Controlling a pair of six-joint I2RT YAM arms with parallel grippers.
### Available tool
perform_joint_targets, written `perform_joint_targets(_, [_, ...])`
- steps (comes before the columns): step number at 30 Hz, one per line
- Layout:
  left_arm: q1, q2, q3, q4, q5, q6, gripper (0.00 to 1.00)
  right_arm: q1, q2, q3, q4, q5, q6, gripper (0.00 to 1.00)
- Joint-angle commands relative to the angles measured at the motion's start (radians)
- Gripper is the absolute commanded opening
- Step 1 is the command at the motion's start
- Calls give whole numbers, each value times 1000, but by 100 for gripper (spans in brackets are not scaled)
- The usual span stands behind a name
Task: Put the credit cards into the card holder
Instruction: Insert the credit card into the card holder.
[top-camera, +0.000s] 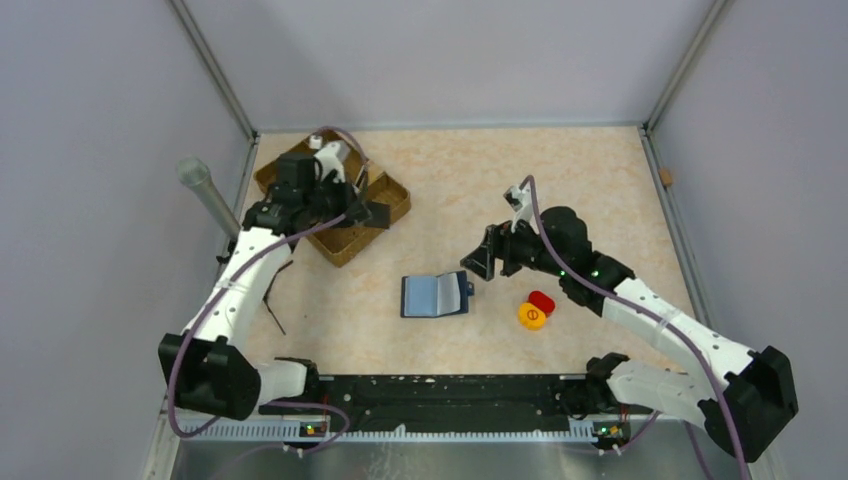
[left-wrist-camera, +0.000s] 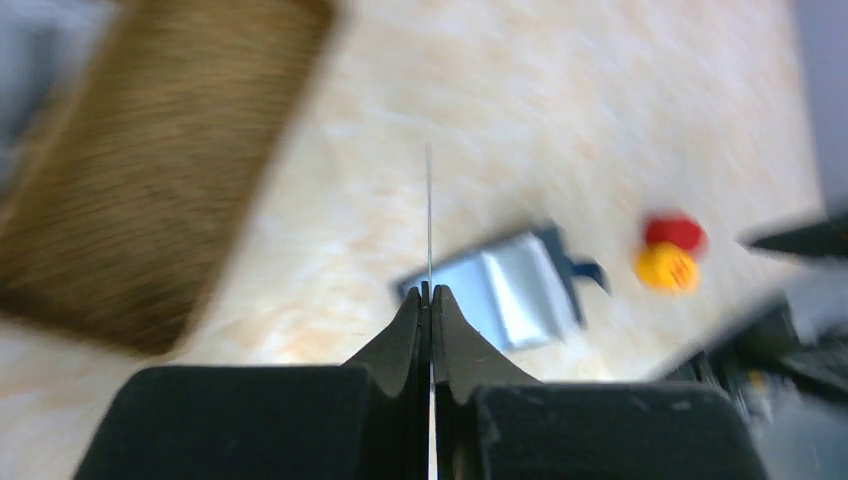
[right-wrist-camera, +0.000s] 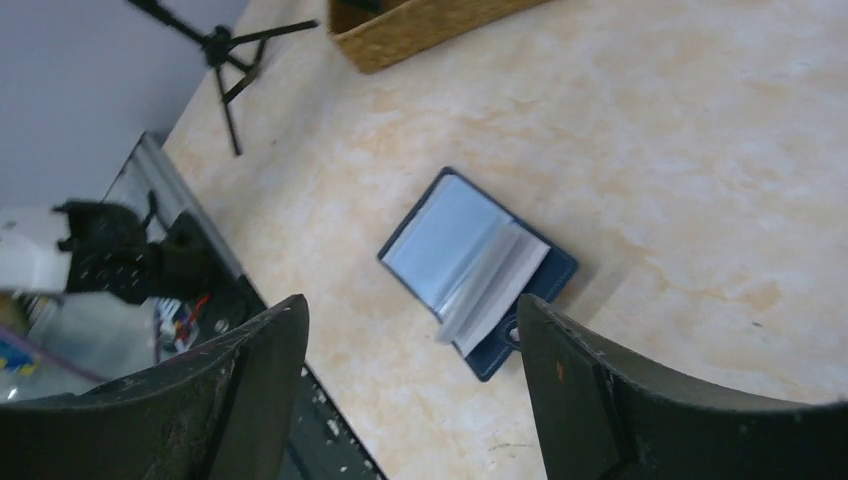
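Left wrist view first: the left pincer (left-wrist-camera: 430, 292) is pressed together on a thin flat plastic credit card (left-wrist-camera: 429, 200), which shows only as an edge-on sliver poking out past the tips. Further out on the beige speckled counter (left-wrist-camera: 520, 110) lies the small navy folding card holder (left-wrist-camera: 505, 290). It's open with the pale blue-grey inside facing up, and the red and yellow round pieces (left-wrist-camera: 668, 255) sit near its tab side. The brown woven tray (left-wrist-camera: 150, 190) is off to the left. The right pincer (right-wrist-camera: 410, 315) is spread wide with nothing in it, hovering over the holder, where one pale sleeve page (right-wrist-camera: 490, 285) sticks up.

My take on the step: carry the card over and hand it to the right pincer. I'd have the right pincer take it from the left one, then slide the card in at a shallow angle. The main risk is the holder skating across the counter if it isn't braced.
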Motion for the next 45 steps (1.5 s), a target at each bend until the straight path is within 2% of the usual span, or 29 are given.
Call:
perform_joint_targets(1, [-154,2,-16,0,426,127,0,-3,-43,60,33,-317,-90,76])
perform_joint_targets(2, [-197,8,-24,-1,539,143,0,-3,-46,70,40,-359,-90,76])
perform_joint_targets(5, [-257,13,-56,19,716,153,0,-3,-43,102,25,-434,-95,76])
perform_joint_targets(11, [-358,19,-85,35,877,163,0,-2,-4,158,-83,-482,-140,75])
perform_joint_targets(15, [-386,13,-90,35,889,164,0,-2,37,149,-47,-602,-109,67])
perform_joint_targets(19, [-388,20,-88,42,880,149,0,2,60,126,12,-665,-65,54])
perform_joint_targets(25, [-397,28,-97,74,848,109,0,55,94,99,96,-677,-6,13])
perform_joint_targets(27, [-397,24,-106,101,828,81,0,82,110,97,110,-660,5,4])
perform_joint_targets(29, [-398,11,-124,140,817,49,0,105,137,101,107,-649,9,1])
perform_joint_targets(34, [-399,-28,-144,171,777,28,0,123,177,90,121,-611,33,0])
perform_joint_targets(36, [-396,-36,-138,136,707,44,18,122,174,80,122,-546,58,0])
perform_joint_targets(37, [-395,-42,-136,113,673,53,20,123,176,77,121,-518,70,0])
perform_joint_targets(38, [-394,-52,-137,104,639,52,29,123,180,74,122,-485,81,0])
perform_joint_targets(40, [-391,-79,-159,120,536,17,56,123,189,65,150,-401,115,0])
perform_joint_targets(41, [-388,-96,-176,134,486,0,63,123,195,60,148,-343,136,0])
perform_joint_targets(43, [-380,-138,-214,171,356,-47,77,123,216,48,150,-228,193,0])
perform_joint_targets(45, [-375,-193,-256,202,184,-113,83,139,245,39,176,-135,263,0])
